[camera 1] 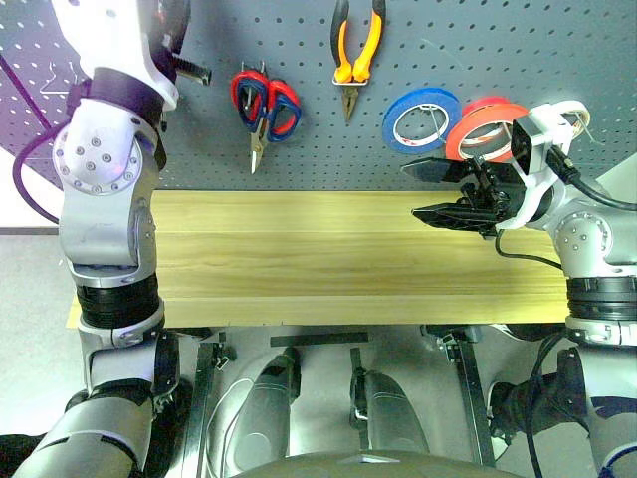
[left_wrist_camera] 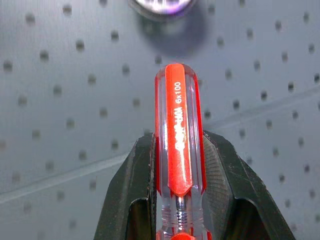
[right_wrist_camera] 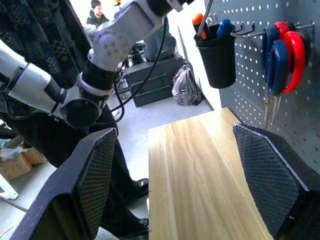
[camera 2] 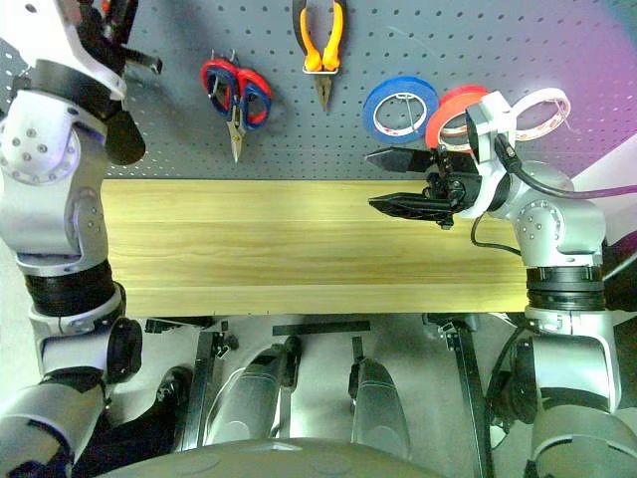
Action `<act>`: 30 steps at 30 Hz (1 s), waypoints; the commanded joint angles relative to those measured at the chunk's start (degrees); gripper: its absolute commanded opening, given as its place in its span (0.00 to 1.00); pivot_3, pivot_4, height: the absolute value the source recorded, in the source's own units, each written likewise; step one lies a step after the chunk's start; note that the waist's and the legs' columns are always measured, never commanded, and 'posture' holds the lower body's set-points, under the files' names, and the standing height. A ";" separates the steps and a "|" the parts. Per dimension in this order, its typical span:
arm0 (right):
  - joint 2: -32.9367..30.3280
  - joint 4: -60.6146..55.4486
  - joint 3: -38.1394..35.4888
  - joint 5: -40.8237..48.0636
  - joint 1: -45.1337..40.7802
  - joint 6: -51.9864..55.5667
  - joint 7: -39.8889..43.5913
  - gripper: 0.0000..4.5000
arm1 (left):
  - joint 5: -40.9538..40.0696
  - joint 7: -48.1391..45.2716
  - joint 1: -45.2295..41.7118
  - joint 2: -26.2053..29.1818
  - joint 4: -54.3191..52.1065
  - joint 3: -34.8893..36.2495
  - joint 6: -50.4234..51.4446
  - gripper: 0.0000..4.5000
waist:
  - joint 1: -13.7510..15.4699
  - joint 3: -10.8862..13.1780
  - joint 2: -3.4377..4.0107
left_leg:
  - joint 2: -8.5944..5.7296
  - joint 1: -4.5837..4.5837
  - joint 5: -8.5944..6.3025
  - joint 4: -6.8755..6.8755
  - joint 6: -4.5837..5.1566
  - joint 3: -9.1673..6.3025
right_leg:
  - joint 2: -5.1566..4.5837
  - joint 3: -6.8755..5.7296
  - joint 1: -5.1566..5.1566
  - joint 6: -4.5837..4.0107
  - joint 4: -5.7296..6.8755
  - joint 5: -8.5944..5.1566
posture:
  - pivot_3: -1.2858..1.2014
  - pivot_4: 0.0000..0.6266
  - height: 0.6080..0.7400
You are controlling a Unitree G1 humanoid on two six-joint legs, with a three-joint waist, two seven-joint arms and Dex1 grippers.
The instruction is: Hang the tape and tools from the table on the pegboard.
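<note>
Screwdriver (left_wrist_camera: 177,150) clamped between the left gripper's (left_wrist_camera: 177,200) two black fingers (left_wrist_camera: 132,195), handle pointing out toward the pegboard (camera 1: 299,149). Handle a rounded cylinder of clear plastic around a red core, white lettering along its length, domed at the tip, held close to the perforated panel. Finger pads ribbed with a fine cross-hatch.

Pegboard dark grey, matt, drilled in regular rows of small round holes. Hanging on it already: needle-nose pliers (camera 1: 355,50) with yellow-orange grips, nose down; scissors (camera 1: 263,108) with red and blue loop handles, blades down; a flat blue tape roll (camera 1: 421,118); beside it and overlapping its edge, the wide orange-red tape roll (camera 1: 476,124) with its big open centre; a white roll (camera 2: 542,108) further right, partly behind the right wrist. Seen from the right wrist camera, a black cylindrical cup (right_wrist_camera: 216,54) on the board with tool handles sticking up out of it.

Table (camera 1: 328,259) a long pale-yellow wooden slab with straight lengthwise grain, smooth and flat, set against the foot of the pegboard.

Right gripper (camera 1: 438,191) held over the right end of the tabletop, pointing sideways along it, jaws spread wide apart and grasping nothing; inner pads diamond-textured.
</note>
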 commanded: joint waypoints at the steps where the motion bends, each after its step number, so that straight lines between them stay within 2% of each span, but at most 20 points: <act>1: -0.17 -1.93 -1.44 0.60 0.21 -0.27 -0.17 0.87 | 1.44 -2.28 -1.49 3.23 0.68 -0.05 -4.99 0.20 | -0.16 -0.01 0.01 | 0.00 0.00 0.00 0.00 0.00 0.02 | 0.00 0.01 -0.01 0.00 0.00 0.00 | 0.52 0.36 1.00; 8: -0.55 -2.32 -1.61 0.87 0.53 0.23 -0.46 0.87 | 1.53 -3.64 -1.69 7.32 4.57 2.03 -8.38 0.20 | -0.06 -0.07 0.01 | 0.01 0.00 0.00 0.02 0.00 0.02 | 0.00 0.01 -0.02 0.00 0.02 0.00 | 0.52 0.36 1.00; 22: 0.31 -2.37 -0.88 0.53 0.03 0.25 -1.08 0.87 | 0.87 -4.56 -5.88 8.37 9.84 1.93 -11.98 0.20 | -0.10 -0.22 -0.01 | 0.00 -0.01 0.01 0.09 0.01 0.01 | 0.01 0.00 -0.02 0.00 0.10 0.00 | 0.52 0.36 1.00; 30: -0.14 -2.51 -0.78 0.44 0.01 0.75 -1.02 0.87 | 1.31 -8.52 -4.73 13.89 18.42 3.19 -21.92 0.20 | -0.13 -0.24 0.01 | 0.00 -0.01 0.01 0.11 0.02 0.02 | 0.01 0.01 -0.03 0.00 0.13 0.00 | 0.53 0.37 1.00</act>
